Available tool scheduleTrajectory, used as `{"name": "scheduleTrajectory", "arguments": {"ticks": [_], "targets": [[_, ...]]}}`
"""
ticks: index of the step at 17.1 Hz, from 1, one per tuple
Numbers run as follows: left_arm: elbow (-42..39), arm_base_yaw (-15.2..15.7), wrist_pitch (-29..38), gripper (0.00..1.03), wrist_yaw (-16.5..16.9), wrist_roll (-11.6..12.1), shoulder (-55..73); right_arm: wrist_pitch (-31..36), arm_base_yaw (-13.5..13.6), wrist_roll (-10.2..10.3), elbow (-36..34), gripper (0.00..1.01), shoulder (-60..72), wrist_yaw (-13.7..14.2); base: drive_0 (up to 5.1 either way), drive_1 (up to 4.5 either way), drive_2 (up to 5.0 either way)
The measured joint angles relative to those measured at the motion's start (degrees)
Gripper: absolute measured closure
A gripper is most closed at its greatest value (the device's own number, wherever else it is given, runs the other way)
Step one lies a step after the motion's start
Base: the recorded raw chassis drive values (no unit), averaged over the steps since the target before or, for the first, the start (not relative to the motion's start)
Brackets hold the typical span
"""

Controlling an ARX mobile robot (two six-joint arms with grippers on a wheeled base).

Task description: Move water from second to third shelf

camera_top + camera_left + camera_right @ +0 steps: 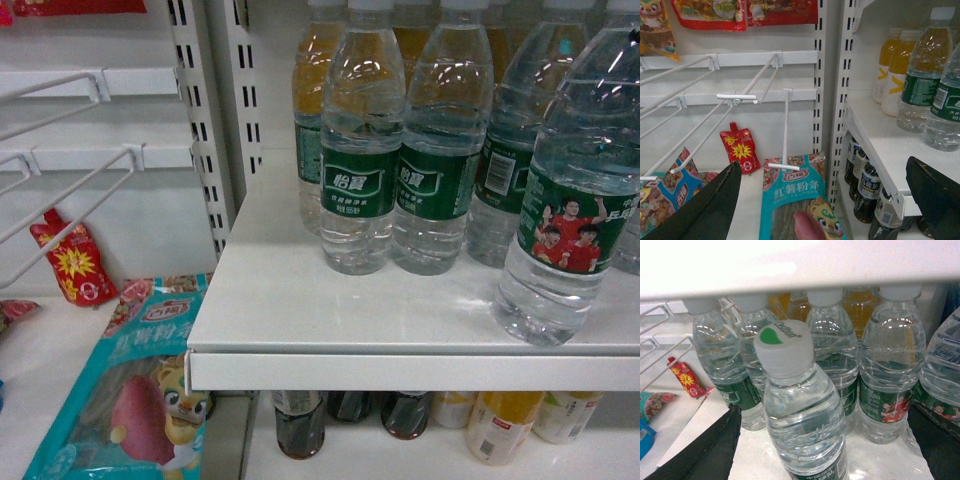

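Several water bottles with green labels stand on a white shelf (300, 310). The nearest water bottle (575, 200) is at the front right and shows red-shirted athletes. In the right wrist view a water bottle (802, 410) with a white cap stands between the spread fingers of my right gripper (823, 412), which is open, with a gap on each side. My left gripper (822, 165) is open and holds nothing, hanging left of the shelf in front of a teal snack packet (800, 200). Neither gripper shows clearly in the head view.
Dark tea bottles (865, 187) and yellow drinks (500, 425) fill the shelf below. Orange drink bottles (895, 75) stand behind the water. White wire hooks (740, 95) and a red sachet (740, 150) are on the left panel. Another shelf's underside (790, 265) is close above the bottle caps.
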Motion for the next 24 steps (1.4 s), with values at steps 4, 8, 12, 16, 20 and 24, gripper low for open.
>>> {"name": "scheduleTrajectory", "arguments": {"ticks": [4,8,12,16,20,24], "targets": [[0.00,0.00,0.00,0.05,0.02,0.00,0.00,-4.61,-1.88,0.48,-2.43,0.03,-8.55,-1.42,0.0,0.00,0.0],[0.00,0.00,0.00,0.05,0.00,0.00,0.00,-8.15,-3.58,1.55,-3.87,0.03,-14.93,-2.21,0.0,0.00,0.0],[0.00,0.00,0.00,0.05,0.02,0.00,0.00,-10.93,-5.09,1.92,-4.59,0.03,-19.30,-2.95,0.0,0.00,0.0],[0.00,0.00,0.00,0.05,0.02,0.00,0.00,-13.55,-6.78,1.95,-5.20,0.03,-23.08,-3.69,0.0,0.00,0.0],[-0.02,0.00,-0.02,0.05,-0.07,-0.02,0.00,-8.76,-9.01,-3.80,-11.08,0.26,-30.25,7.06,0.0,0.00,0.0],[0.00,0.00,0.00,0.05,0.02,0.00,0.00,-17.09,-9.20,-7.15,-18.27,0.79,-44.83,7.69,0.0,0.00,0.0]]}}
